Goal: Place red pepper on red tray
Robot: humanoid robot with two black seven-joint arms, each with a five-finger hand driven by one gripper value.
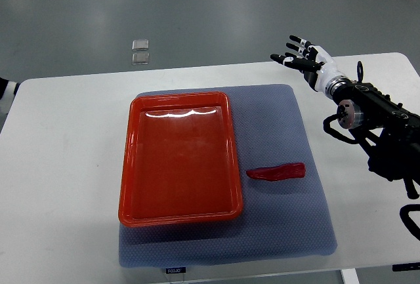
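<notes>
1. Grey floor sits behind a white table (59,166); a blue-grey mat (289,185) covers the table's middle, running from near the front edge up toward the back.
2. Near the front edge, a small dark label (174,270) w/ white print pokes out under the mat's front left corner; print too small to read.
3. Red tray (178,159) lies on the mat's left half, long side front-to-back, its left rim just over the mat's left edge. Nothing in it; ceiling light glints along its back wall.
4. Red pepper (276,172) lies flat on the mat, just right of the tray's front right corner, apart from the rim, not on the tray. Thin end points left toward the tray, thicker end right.
5. Right arm (374,120) comes in from the right edge, black w/ cables, over the table's right side.
6. Right hand (300,58) is up near the mat's back right corner, well apart from the pepper. Fingers spread wide, dark tips pointing left; it grips nothing.
7. Far off the table, 2 small clear squares (140,51) lie on the floor, 1 behind the other.
</notes>
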